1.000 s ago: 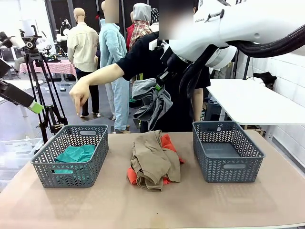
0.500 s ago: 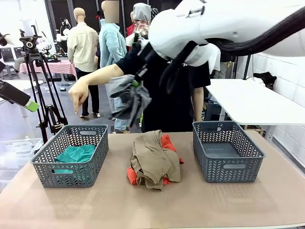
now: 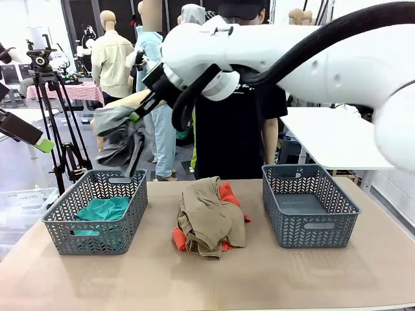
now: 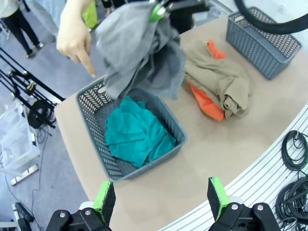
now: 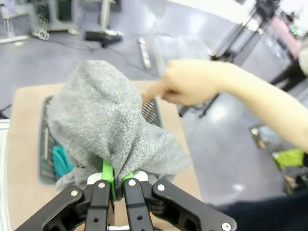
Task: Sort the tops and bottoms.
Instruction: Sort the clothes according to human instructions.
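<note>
Front view: grey garment point(image 3: 120, 139) hangs pinched in right gripper point(image 3: 135, 116), above left basket point(image 3: 65, 223) holding teal garment point(image 3: 104, 209). Khaki garment point(image 3: 207, 217) lies atop orange garment point(image 3: 228, 193) on table point(image 3: 292, 278). Person's hand point(image 4: 74, 38) points down toward left basket. Left gripper point(image 4: 161, 196) spread wide, empty.

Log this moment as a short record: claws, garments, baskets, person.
right claw: shut on soft grey cloth garment, hanging above left grey plastic basket
left claw: open, holding nothing
left basket: teal cloth garment inside
right grey plastic basket: on table
table middle: khaki-tan cloth garment over orange cloth garment
person's hand: pointing down toward left basket
</note>
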### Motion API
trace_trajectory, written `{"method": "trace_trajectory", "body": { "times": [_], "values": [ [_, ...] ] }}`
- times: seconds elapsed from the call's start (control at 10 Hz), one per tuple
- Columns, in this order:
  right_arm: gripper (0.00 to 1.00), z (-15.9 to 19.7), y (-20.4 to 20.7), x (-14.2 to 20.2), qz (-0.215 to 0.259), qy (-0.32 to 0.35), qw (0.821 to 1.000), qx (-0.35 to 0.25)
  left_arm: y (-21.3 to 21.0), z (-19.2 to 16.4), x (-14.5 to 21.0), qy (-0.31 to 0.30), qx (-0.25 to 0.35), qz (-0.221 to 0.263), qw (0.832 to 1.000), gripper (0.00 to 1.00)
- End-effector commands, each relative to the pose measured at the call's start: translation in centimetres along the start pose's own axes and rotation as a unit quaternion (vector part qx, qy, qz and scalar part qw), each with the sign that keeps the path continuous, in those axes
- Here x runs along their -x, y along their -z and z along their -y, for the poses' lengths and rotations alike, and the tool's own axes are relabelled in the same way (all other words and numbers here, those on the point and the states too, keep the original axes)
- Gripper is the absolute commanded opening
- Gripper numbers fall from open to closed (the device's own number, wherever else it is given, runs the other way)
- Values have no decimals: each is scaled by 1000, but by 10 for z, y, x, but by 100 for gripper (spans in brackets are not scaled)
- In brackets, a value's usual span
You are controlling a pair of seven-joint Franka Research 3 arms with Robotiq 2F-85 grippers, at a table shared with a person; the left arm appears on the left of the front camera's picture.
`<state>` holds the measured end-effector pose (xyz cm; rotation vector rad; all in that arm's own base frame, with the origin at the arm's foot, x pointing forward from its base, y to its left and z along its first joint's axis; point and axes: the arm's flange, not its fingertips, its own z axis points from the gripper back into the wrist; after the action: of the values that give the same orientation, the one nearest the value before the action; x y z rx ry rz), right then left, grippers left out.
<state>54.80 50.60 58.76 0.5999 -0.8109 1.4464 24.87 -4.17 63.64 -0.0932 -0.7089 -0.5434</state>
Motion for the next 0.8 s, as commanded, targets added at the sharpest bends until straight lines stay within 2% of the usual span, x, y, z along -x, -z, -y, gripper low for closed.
{"method": "trace_trajectory", "body": {
  "times": [0.0,0.4,0.7],
  "values": [
    [0,30,46,-22,12,-19,997,-75,0,0,-1,2,7,2,1000,100],
    [0,36,126,-9,-10,-7,988,-156,0,0,-1,2,7,2,1000,100],
    [0,39,165,15,-31,-4,987,-158,0,0,-1,2,7,2,1000,100]
  ]
}}
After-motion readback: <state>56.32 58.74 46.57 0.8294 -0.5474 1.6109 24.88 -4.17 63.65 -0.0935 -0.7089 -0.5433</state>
